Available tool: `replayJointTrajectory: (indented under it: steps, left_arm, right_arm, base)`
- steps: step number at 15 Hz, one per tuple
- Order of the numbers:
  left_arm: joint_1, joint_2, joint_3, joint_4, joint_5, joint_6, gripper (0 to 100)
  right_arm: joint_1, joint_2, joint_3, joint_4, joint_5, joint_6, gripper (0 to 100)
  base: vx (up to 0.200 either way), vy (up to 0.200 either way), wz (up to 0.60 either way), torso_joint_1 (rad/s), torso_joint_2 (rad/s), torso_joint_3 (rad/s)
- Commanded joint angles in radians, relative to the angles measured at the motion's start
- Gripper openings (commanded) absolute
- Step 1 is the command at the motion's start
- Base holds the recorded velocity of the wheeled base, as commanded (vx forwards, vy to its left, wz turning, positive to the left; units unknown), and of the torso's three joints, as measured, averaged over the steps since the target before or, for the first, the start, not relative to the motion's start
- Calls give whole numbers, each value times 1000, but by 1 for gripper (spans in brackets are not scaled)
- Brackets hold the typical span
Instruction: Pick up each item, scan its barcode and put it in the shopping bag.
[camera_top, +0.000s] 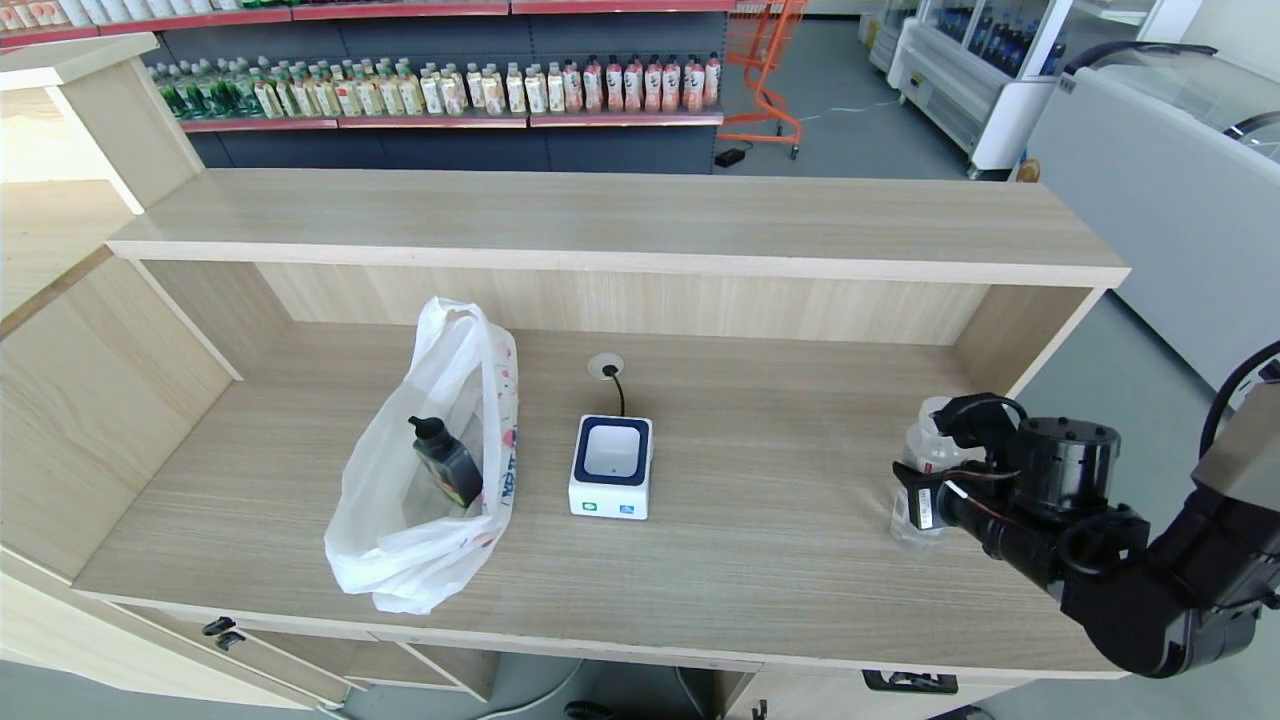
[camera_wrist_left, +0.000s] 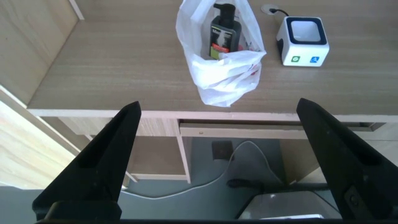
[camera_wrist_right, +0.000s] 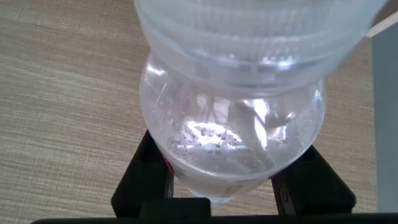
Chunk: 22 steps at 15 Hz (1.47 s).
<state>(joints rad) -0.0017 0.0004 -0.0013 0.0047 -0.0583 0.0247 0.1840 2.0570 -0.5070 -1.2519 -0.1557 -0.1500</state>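
A clear plastic bottle (camera_top: 922, 447) stands upright near the right end of the wooden counter (camera_top: 760, 560). My right gripper (camera_top: 926, 503) is closing on its lower body; in the right wrist view the bottle (camera_wrist_right: 236, 118) sits between the two black fingers (camera_wrist_right: 144, 180). The white shopping bag (camera_top: 400, 520) stands open at centre-left, with a dark pump bottle (camera_top: 446, 464) inside it. A white barcode scanner (camera_top: 611, 465) sits to the right of the bag. My left gripper (camera_wrist_left: 219, 109) hangs open in front of the counter's front edge, facing the bag (camera_wrist_left: 221, 78) and scanner (camera_wrist_left: 302, 40).
A raised wooden ledge (camera_top: 620, 225) and side walls (camera_top: 100, 400) enclose the counter on three sides. The scanner's cable runs to a grommet (camera_top: 605, 366). A drawer front (camera_wrist_left: 249, 129) shows under the counter. Store shelves (camera_top: 450, 90) and freezers (camera_top: 1160, 150) stand behind.
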Motion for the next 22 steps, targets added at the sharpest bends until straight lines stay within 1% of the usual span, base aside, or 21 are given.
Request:
replayJointTrajectory:
  steps: [1, 6, 9, 10, 12, 13, 14, 15, 16, 18, 19, 20, 22]
  left_arm:
    - [0, 0, 0, 0, 0, 0, 100]
    - [0, 0, 0, 0, 0, 0, 100]
    - [0, 0, 0, 0, -2, 0, 100]
    - [0, 0, 0, 0, -2, 0, 100]
    - [0, 0, 0, 0, 0, 0, 100]
    - [0, 0, 1, 0, 0, 0, 100]
    - [0, 0, 0, 0, 0, 0, 100]
    - [0, 0, 0, 0, 0, 0, 100]
    - [0, 0, 0, 0, 0, 0, 100]
    - [0, 0, 0, 0, 0, 0, 100]
    - [0, 0, 1, 0, 0, 0, 100]
    - [0, 0, 0, 0, 0, 0, 100]
    - [0, 0, 0, 0, 0, 0, 100]
  right_arm:
    - [0, 5, 2, -3, -1, 0, 0]
    - [17, 0, 2, -32, -1, -2, 0]
    - [28, -11, 1, -80, 1, 0, 0]
    - [29, -28, -13, -80, 22, 1, 0]
    - [25, -101, -30, -63, 173, 12, 0]
    - [23, -196, -24, 17, 340, 41, 0]
    - [25, -239, -18, 54, 406, 76, 0]
    - [46, -353, -7, 137, 576, 188, 0]
    - [77, -405, -8, 170, 611, 257, 0]
    - [172, -495, -25, 247, 617, 368, 0]
    - [193, -511, -31, 267, 621, 380, 0]
    - [268, -564, -47, 338, 642, 409, 0]
    - [373, -583, -61, 396, 642, 408, 0]
  base:
    - [0, 0, 0, 0, 0, 0]
    - [0, 0, 0, 0, 0, 0]
    - [0, 0, 0, 0, 0, 0]
    - [0, 0, 0, 0, 0, 0]
    - [0, 0, 0, 0, 0, 0]
    - [0, 0, 0, 0, 0, 0]
    - [0, 0, 0, 0, 0, 0]
    - [0, 0, 0, 0, 0, 0]
    - [0, 0, 0, 0, 0, 0]
    - [0, 0, 0, 0, 0, 0]
    - [0, 0, 0, 0, 0, 0]
    - [0, 0, 0, 0, 0, 0]
    - [0, 0, 0, 0, 0, 0]
